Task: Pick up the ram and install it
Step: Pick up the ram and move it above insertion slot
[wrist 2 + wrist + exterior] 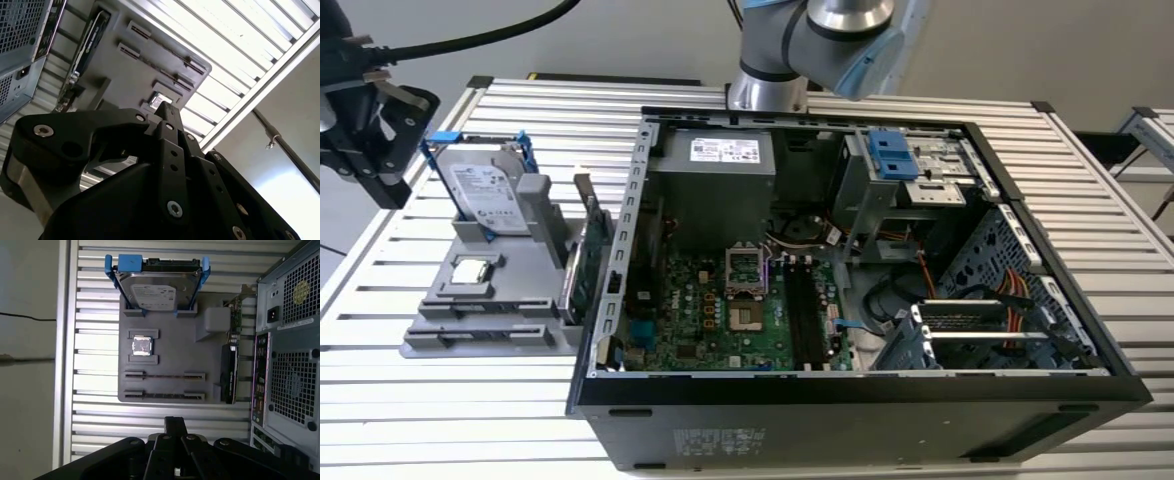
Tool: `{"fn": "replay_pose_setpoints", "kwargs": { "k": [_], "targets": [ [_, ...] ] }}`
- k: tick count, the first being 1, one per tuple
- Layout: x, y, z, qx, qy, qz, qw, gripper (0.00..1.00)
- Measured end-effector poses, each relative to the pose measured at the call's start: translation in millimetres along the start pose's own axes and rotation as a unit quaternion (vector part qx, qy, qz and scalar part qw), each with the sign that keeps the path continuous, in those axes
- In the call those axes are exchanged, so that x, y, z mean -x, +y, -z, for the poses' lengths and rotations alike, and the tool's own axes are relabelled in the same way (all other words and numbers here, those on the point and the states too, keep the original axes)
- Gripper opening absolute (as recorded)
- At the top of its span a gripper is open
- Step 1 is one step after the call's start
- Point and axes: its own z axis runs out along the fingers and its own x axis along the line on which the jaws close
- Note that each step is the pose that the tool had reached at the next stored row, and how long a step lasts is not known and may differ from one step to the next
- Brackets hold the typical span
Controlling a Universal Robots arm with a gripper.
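Observation:
In the exterior view the long, narrow dark memory slots lie on the motherboard, to the right of the processor socket inside the open computer case. My black gripper hangs off the exterior view's left edge, outside the case and above the table beside the grey parts holder. Both wrist views show my gripper with its fingers closed to one tip and nothing between them. The holder's two long slots each hold a thin ram stick.
The parts holder carries a grey hard drive in a blue frame, a small square chip, two ram sticks and a green card with a metal bracket. The case's rear panel stands close beside the holder. Orange cables lie inside the case.

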Motion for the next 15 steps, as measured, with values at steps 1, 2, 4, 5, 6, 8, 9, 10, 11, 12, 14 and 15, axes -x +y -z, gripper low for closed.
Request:
{"fn": "replay_pose_setpoints", "kwargs": {
  "k": [1, 2, 4, 5, 6, 8, 9, 10, 11, 12, 14, 15],
  "targets": [
    [0.0, 0.0, 0.0, 0.0000, 0.0001, 0.003, 1.0000, 0.00],
    [0.0, 0.0, 0.0, -0.0001, 0.0003, 0.005, 1.0000, 0.00],
    [0.0, 0.0, 0.0, -0.0001, 0.0005, 0.010, 0.9999, 0.00],
    [0.0, 0.0, 0.0, -0.0002, 0.0006, 0.013, 0.9999, 0.00],
    [0.0, 0.0, 0.0, -0.0002, 0.0008, 0.016, 0.9999, 0.00],
    [0.0, 0.0, 0.0, -0.0002, 0.0011, 0.023, 0.9997, 0.00],
    [0.0, 0.0, 0.0, -0.0003, 0.0013, 0.027, 0.9996, 0.00],
    [0.0, 0.0, 0.0, -0.0003, 0.0015, 0.031, 0.9995, 0.00],
    [0.0, 0.0, 0.0, -0.0004, 0.0017, 0.036, 0.9994, 0.00],
    [0.0, 0.0, 0.0, -0.0004, 0.0019, 0.041, 0.9992, 0.00],
    [0.0, 0.0, 0.0, -0.0005, 0.0024, 0.050, 0.9987, 0.00],
    [0.0, 0.0, 0.0, -0.0006, 0.0026, 0.055, 0.9985, 0.00]
  ]
}}
